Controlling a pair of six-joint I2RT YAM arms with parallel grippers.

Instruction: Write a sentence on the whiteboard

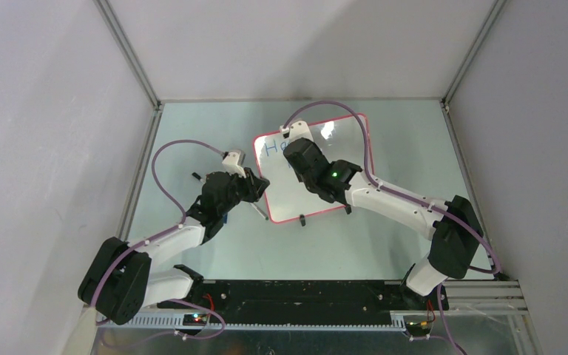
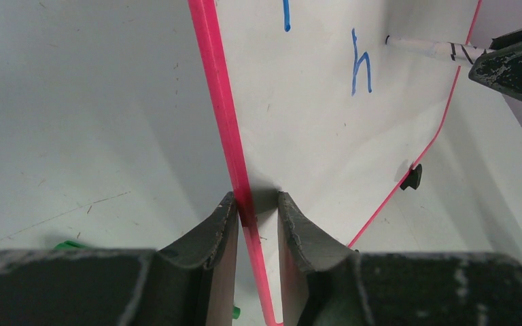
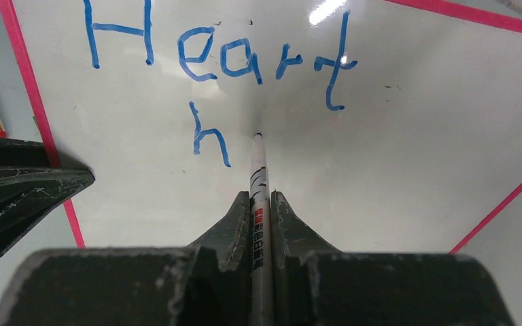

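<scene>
One whiteboard (image 3: 394,156), left pincer (image 2: 257,204) clamping its frame; right pincer (image 3: 262,200) gripping one marker (image 3: 259,166) (sentence (image 3: 234,62): "Heart", "h").

The left arm (image 1: 170,240) reaches in from below and left of the whiteboard (image 1: 288,200) with its elbow bent. The left gripper (image 2: 255,204) pinches the board's left frame edge, one finger on each face. The right arm (image 1: 399,203) stretches in from the board's lower right, its wrist above the board's middle. The right gripper (image 3: 261,200) points toward the board's top edge, jaws clamped tight on a marker (image 3: 259,159).
</scene>
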